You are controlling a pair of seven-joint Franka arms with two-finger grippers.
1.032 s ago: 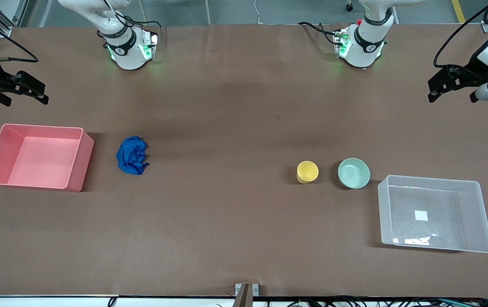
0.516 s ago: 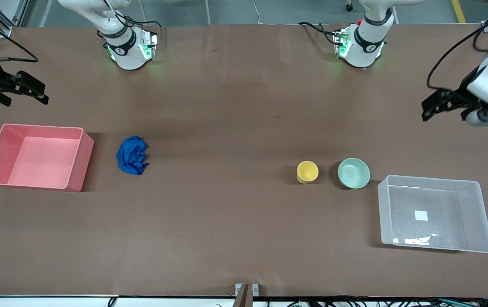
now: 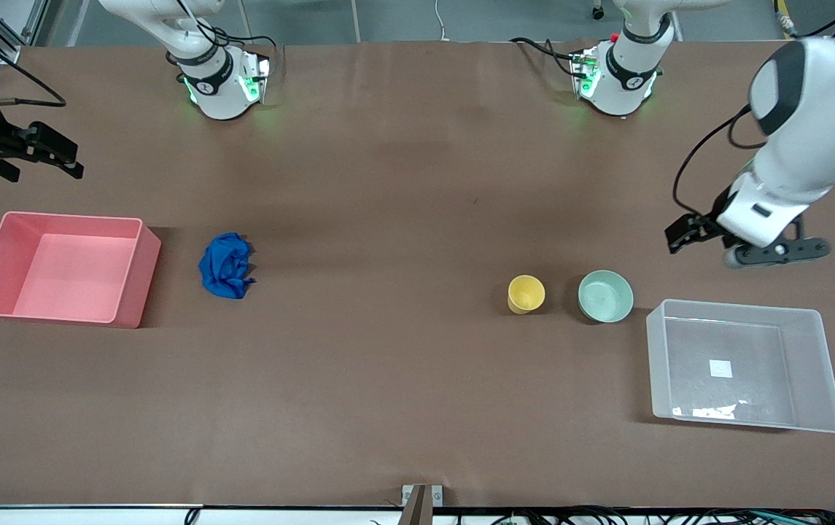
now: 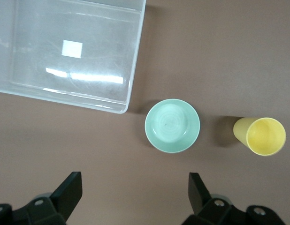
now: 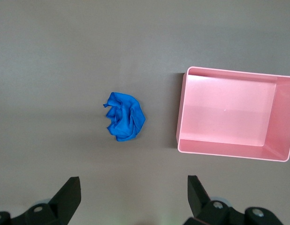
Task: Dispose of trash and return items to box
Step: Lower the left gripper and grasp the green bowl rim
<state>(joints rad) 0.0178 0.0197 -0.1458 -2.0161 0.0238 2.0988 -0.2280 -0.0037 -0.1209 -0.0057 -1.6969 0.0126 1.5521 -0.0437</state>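
Note:
The blue wad (image 3: pixel 226 265) lies on the table beside the pink bin; it also shows in the right wrist view (image 5: pixel 126 116). The yellow cup (image 3: pixel 526 294) and the mint-green bowl (image 3: pixel 605 295) stand upright side by side next to the clear box (image 3: pixel 752 350). The left wrist view shows the cup (image 4: pixel 264 136), the bowl (image 4: pixel 172 125) and the box (image 4: pixel 103 47), which holds nothing. My left gripper (image 3: pixel 690 235) (image 4: pixel 135 187) is open and empty, up over bare table close to the bowl. My right gripper (image 3: pixel 71 160) (image 5: pixel 133 187) is open and empty, up over bare table by the pink bin.
The pink bin (image 3: pixel 136 277) stands at the right arm's end of the table and holds nothing; it also shows in the right wrist view (image 5: pixel 229 112). The two arm bases (image 3: pixel 220 84) (image 3: pixel 618 80) stand along the table's edge.
My left arm has swung down and inward from the table's end, and its gripper now hangs close to the green bowl and the clear box. The right arm has not moved.

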